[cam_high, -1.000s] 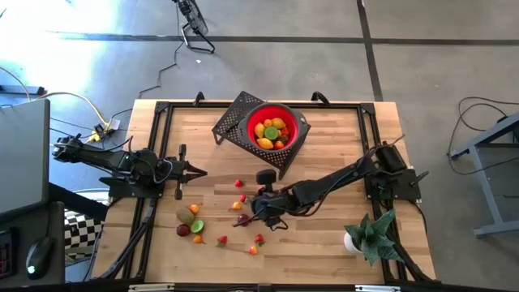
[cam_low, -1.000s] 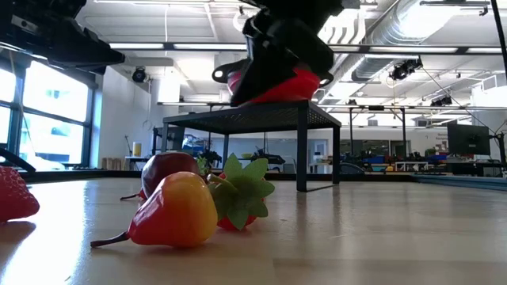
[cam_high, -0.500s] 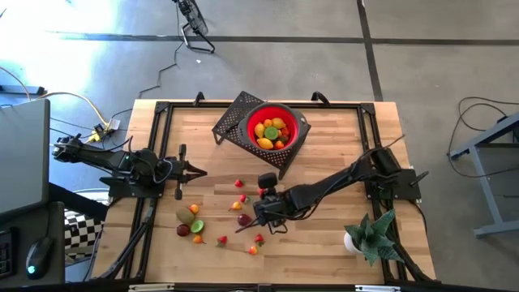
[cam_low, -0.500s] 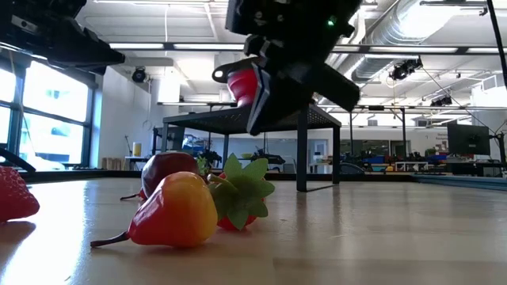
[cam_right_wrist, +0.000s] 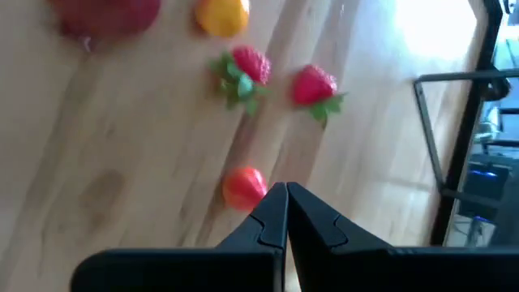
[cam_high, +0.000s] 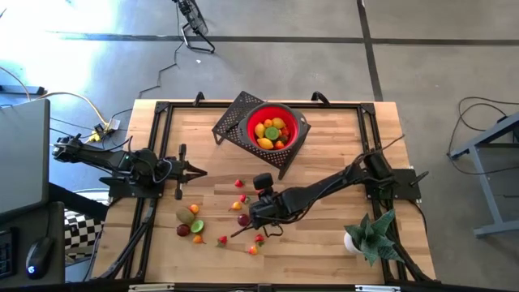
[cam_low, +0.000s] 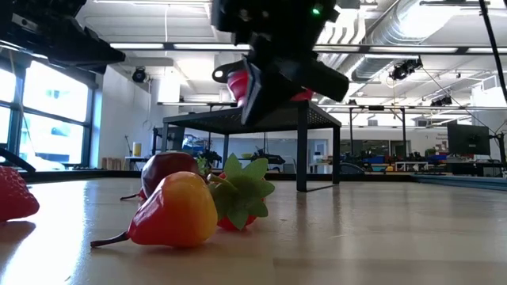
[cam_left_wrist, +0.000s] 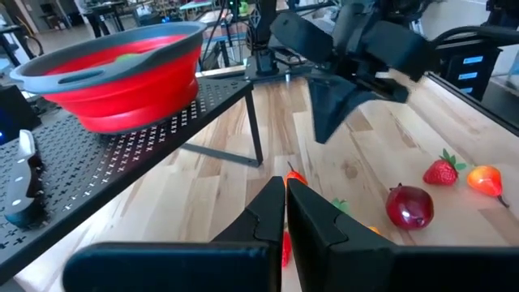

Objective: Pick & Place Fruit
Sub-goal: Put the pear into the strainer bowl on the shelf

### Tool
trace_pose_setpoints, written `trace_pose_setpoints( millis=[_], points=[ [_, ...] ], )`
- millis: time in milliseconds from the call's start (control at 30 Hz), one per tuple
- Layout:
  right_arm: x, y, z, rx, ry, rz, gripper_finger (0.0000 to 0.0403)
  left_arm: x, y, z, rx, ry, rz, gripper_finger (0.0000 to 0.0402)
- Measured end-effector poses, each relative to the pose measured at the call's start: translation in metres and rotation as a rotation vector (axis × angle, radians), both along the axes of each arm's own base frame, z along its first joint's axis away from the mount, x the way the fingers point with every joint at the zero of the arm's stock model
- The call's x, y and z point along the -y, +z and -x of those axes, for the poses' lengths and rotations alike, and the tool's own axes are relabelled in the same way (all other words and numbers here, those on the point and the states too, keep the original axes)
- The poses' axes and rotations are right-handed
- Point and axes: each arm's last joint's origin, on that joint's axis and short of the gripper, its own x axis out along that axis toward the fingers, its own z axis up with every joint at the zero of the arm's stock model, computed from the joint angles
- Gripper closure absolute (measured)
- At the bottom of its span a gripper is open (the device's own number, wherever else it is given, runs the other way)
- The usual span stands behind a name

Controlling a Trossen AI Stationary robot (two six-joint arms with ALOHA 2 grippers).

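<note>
Several small toy fruits lie loose on the wooden table, among them a dark red one [cam_high: 243,219], strawberries [cam_right_wrist: 247,65] and an orange one [cam_right_wrist: 223,16]. More fruits fill the red bowl [cam_high: 296,134], which sits on a black perforated stand [cam_high: 235,118] at the far middle. My right gripper [cam_high: 247,225] hangs shut and slanting down above the loose fruits, holding nothing. A red-orange fruit [cam_right_wrist: 243,186] lies just beside its fingertips [cam_right_wrist: 276,203] in the right wrist view. My left gripper [cam_high: 199,172] waits shut and nearly level at the table's left.
A spiky green plant in a white pot [cam_high: 369,235] stands at the near right corner. Black rails [cam_high: 154,162] run along the table's sides. In the low view a yellow-red fruit [cam_low: 170,210] and a strawberry [cam_low: 238,198] lie close in the foreground.
My right gripper has tipped further downward and rolled a little above the loose fruits, staying shut. No fruit has moved.
</note>
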Motion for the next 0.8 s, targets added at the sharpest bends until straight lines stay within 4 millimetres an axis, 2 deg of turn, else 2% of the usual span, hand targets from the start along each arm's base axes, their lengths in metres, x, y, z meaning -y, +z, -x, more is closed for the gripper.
trace_pose_setpoints(
  millis=[200,400,633,800],
  points=[
    [0.005,0.006,-0.005,-0.073,-0.014,-0.004,0.0401,0.0,0.0,0.0,-0.001,0.0,0.0,0.039],
    [0.01,-0.002,-0.006,-0.147,-0.027,0.016,0.0401,0.0,0.0,0.0,-0.001,0.0,0.0,0.039],
    [0.016,-0.004,-0.009,-0.136,-0.042,0.011,0.04,0.0,0.0,0.0,-0.002,0.0,0.0,0.039],
    [0.015,-0.005,-0.01,-0.139,-0.04,0.009,0.0365,0.0,0.0,0.0,-0.001,0.0,0.0,0.039]
  ],
)
